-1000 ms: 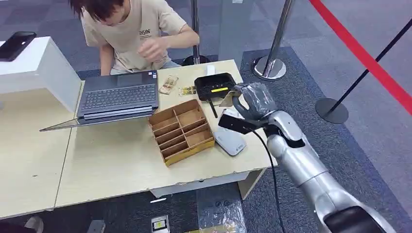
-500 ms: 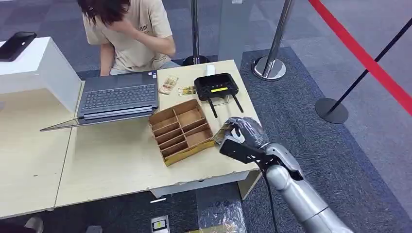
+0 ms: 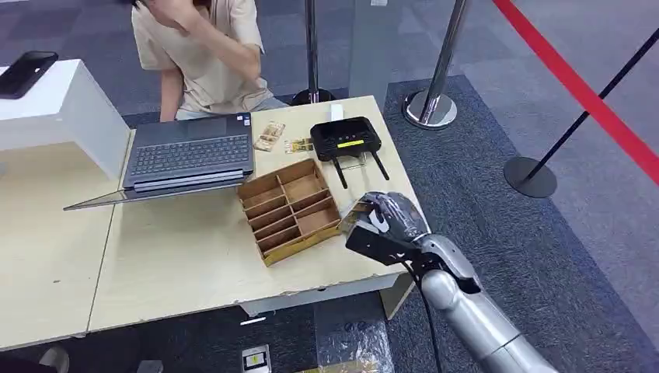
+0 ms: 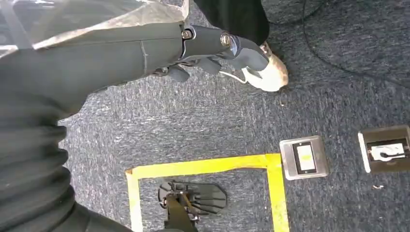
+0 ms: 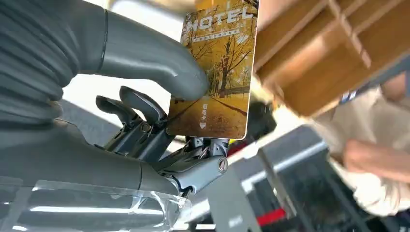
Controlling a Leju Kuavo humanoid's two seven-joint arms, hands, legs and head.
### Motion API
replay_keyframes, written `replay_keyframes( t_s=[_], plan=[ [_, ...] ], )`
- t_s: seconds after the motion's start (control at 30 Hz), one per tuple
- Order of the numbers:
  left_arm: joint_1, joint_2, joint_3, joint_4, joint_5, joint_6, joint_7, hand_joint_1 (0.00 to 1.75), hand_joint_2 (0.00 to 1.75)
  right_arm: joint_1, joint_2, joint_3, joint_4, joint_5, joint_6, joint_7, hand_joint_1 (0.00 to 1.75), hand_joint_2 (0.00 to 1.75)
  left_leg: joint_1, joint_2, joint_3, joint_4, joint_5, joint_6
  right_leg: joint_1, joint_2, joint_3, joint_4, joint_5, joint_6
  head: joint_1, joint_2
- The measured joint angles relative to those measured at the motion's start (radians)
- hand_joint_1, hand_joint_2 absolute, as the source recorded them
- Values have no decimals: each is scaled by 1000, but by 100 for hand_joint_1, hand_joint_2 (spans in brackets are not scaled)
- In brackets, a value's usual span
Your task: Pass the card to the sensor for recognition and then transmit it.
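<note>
My right hand (image 3: 388,221) pinches a yellow hotel card (image 3: 354,214) between the thumb and the fingers. It hovers low over the table's near right corner, just right of the wooden organiser (image 3: 289,208). In the right wrist view the card (image 5: 217,72) stands upright in the hand (image 5: 145,58), showing an autumn tree picture, with the organiser (image 5: 329,48) close beside it. A black box with two antennas (image 3: 346,138) lies farther back on the table. My left hand (image 4: 212,48) hangs over the carpet, holding nothing, fingers loosely bent.
An open laptop (image 3: 190,155) lies left of the organiser, and a person (image 3: 206,54) sits behind it. A white box (image 3: 62,109) with a phone (image 3: 27,71) on it stands at the far left. Stanchions (image 3: 433,105) and a red belt stand to the right.
My right hand has carried the card from beside the black box back toward the near table edge, next to the organiser, covering a pale grey device there. The person has raised an arm to their head.
</note>
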State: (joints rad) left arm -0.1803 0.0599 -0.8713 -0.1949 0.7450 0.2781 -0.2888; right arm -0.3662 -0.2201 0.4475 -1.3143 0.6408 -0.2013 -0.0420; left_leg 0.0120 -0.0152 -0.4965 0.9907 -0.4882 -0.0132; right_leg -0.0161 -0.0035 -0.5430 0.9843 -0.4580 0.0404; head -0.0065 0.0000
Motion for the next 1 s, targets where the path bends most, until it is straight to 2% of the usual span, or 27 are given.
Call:
replay_keyframes(
  t_s=[0.17, 0.33, 0.53, 1.0],
  plan=[
    [-4, 0, 0, 0, -8, -1, 3, 0, 175, -71, 5, -1, 58, 31, -38, 0, 175, 175, 0, 1, 0, 0, 0, 0, 0, 0, 0, 0, 0, 0, 0, 0],
    [-7, -1, 0, 0, -11, -2, 11, 0, 175, -104, 8, -1, 104, 49, -47, 0, 175, 175, 0, 1, 0, 0, 0, 0, 0, 0, 0, 0, 0, 0, 0, 0],
    [-15, -3, 0, 0, -12, -6, 13, 0, 175, -162, 8, 6, 208, 144, -43, 16, 175, 175, 0, 0, 0, 0, 0, 0, 0, 0, 0, 0, 0, 0, 0, 0],
    [-16, -7, 0, 0, -14, -6, 14, 0, 175, -149, 31, 21, 353, 110, -4, 13, 175, 175, 0, 1, 0, 0, 0, 0, 0, 0, 0, 0, 0, 0, 0, 0]
  ],
)
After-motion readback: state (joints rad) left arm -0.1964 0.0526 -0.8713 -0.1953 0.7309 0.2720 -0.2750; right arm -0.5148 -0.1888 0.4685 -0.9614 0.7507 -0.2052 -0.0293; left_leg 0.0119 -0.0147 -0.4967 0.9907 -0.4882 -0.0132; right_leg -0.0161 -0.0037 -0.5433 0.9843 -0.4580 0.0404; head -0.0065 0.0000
